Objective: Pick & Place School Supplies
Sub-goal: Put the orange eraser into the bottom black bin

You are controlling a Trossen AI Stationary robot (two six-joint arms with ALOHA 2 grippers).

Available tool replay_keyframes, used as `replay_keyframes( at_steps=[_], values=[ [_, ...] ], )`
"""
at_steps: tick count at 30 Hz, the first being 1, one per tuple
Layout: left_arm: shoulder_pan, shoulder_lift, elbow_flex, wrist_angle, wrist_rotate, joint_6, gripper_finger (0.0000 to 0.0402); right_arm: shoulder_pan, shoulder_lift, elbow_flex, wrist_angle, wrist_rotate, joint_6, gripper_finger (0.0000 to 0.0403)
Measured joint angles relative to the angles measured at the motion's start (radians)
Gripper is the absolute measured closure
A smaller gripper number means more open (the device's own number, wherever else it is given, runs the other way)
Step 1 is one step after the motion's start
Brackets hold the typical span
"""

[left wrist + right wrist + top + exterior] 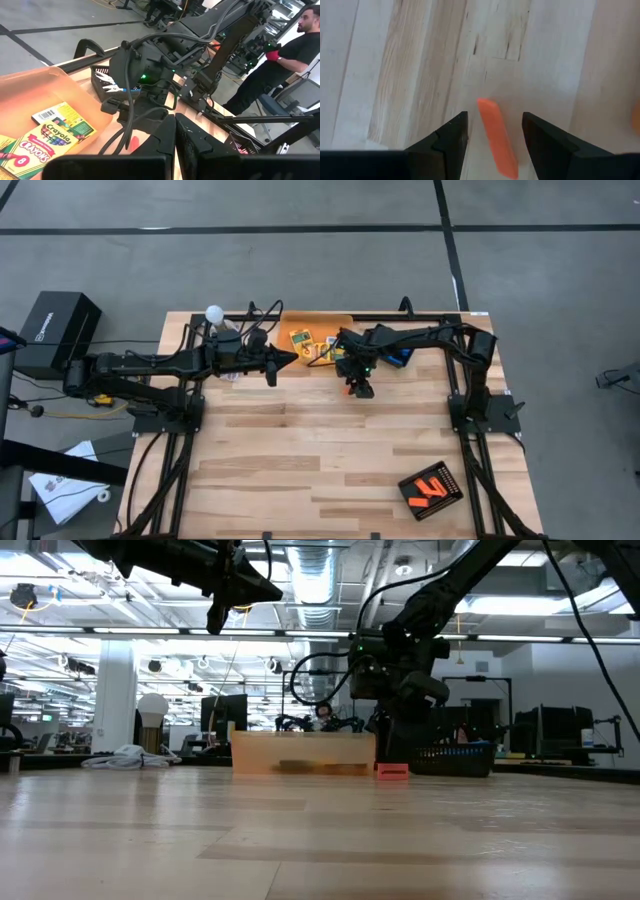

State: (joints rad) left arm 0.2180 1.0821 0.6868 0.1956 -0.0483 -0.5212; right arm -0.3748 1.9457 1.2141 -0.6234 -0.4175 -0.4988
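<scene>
High view, pale wood table (300,450), grey floor, left jaws clenched, right jaws released

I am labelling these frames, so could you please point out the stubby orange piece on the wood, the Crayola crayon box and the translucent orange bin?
stubby orange piece (496,139): right wrist view, mid-length.
Crayola crayon box (42,142): left wrist view, printed face.
translucent orange bin (35,87): left wrist view, near wall.

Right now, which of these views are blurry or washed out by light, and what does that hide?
Low view: bright ceiling lights glare, so both arms are dark silhouettes; the near tabletop is soft. Right wrist view: the orange piece between the open fingers is slightly blurred. Left wrist view: crayon boxes read clearly, the background is soft.
</scene>
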Motion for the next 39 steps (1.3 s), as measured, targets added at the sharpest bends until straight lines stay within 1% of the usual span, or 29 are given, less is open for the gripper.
replay_keyframes(
  at_steps=[15, 22, 30, 39],
  values=[
    [0.0, 0.0, 0.0, -0.002, -0.001, 0.0, 0.0401, 0.0, 0.004, -0.002, -0.011, -0.008, 0.021, 0.0247],
    [-0.004, 0.0, 0.0, -0.002, 0.019, 0.0, 0.0401, 0.0, 0.005, -0.003, -0.014, -0.024, 0.028, 0.0247],
    [-0.004, 0.0, 0.0, -0.002, 0.019, 0.0, 0.0402, 0.001, 0.005, -0.003, -0.023, -0.025, 0.023, 0.0239],
    [-0.004, 0.0, 0.0, -0.002, 0.019, 0.0, 0.0401, 0.012, 0.005, -0.004, -0.049, -0.004, 0.012, 0.0252]
  ],
)
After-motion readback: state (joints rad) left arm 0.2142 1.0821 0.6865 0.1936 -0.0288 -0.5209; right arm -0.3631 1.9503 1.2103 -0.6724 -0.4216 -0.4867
